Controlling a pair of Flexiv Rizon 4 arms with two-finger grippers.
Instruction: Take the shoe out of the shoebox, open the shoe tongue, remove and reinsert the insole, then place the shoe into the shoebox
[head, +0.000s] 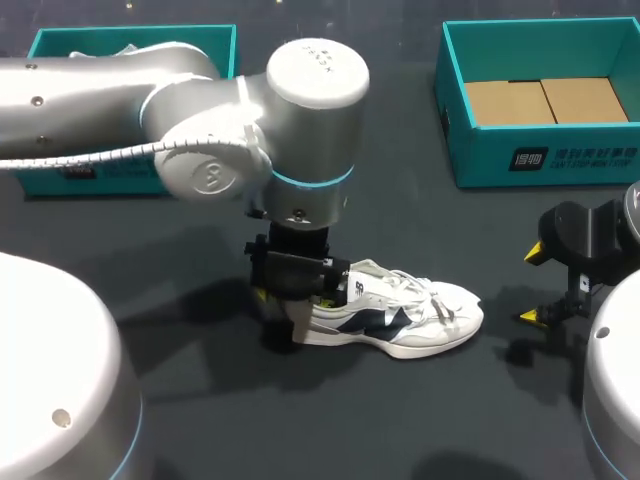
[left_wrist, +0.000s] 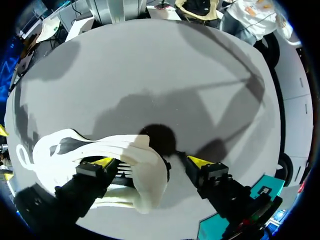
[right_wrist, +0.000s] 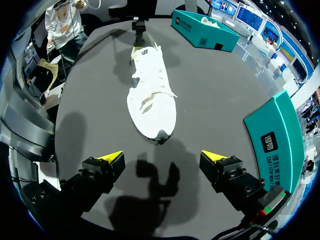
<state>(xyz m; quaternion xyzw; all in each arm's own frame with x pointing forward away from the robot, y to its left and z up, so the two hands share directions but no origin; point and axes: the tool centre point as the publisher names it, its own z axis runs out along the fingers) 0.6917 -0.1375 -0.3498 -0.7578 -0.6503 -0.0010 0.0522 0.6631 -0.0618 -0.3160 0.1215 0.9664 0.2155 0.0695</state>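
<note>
A dark grey table (head: 200, 420) spread across the whole workspace, its matte top marked only by soft shadows. At its far left corner stood a teal box (head: 50, 42) with upright walls and an open top, its front wall bearing a small dark label. Something white (head: 130, 48) lay inside it, too hidden to name. The right wrist view showed the same box (right_wrist: 200, 31) at the table's (right_wrist: 215, 100) far edge.

You have the shoe (head: 400, 315) lying mid-worktop (head: 200, 400), toe pointing to your right. Your left claw (head: 285, 310) sits over its heel, which lies between the spread fingers. Your right claw (head: 533, 285) hangs right of the toe, well apart from it. Behind, one shoebox (head: 40, 45) stands far left. Another shoebox (head: 520, 150) stands far right, with cardboard (head: 545, 100) lying inside.
</note>
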